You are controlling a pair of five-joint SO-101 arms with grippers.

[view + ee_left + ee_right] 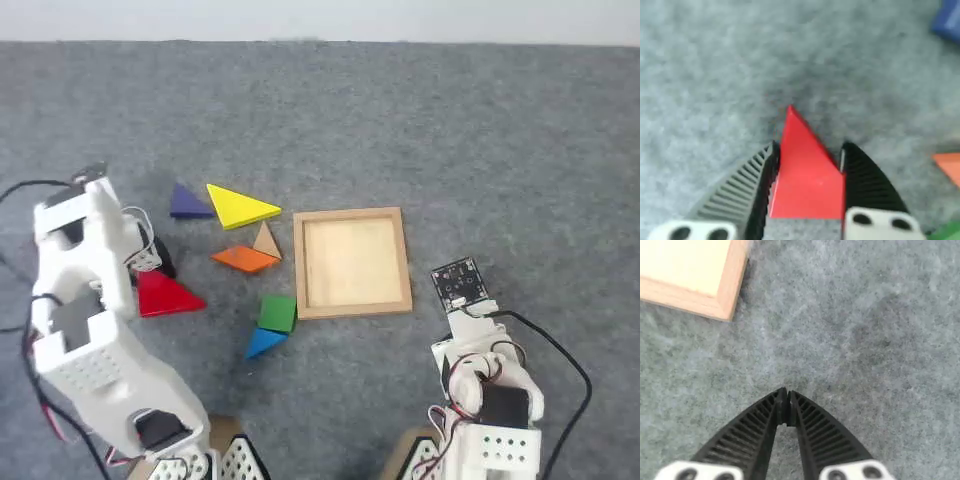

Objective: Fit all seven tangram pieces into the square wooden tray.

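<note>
Nothing had been fitted yet: the square wooden tray (350, 219) lay empty at the middle of the frame, and all seven pieces sat on the grey bench (500, 130) to its left. The purple triangle (188, 203) and yellow triangle (240, 207) were highest. The tan triangle (266, 241) and orange parallelogram (244, 259) lay just beside the tray's left edge, and the green square (278, 313) and blue triangle (265, 342) lay below them.

The first placement seemed to be under way. The left gripper (810, 147) had its fingers (752, 170) closed against both sides of the red triangle (168, 296), at the left of the frame and well apart from the tray. Whether the piece was lifted off the bench I could not tell.

In the high view its long axis ran roughly left to right, with a sharp corner pointing right toward the tray side. It would likely need turning to seat in a corner.

The right gripper (785, 396) hung over bare bench near the tray's lower right corner, fingers pressed together on nothing.
</note>
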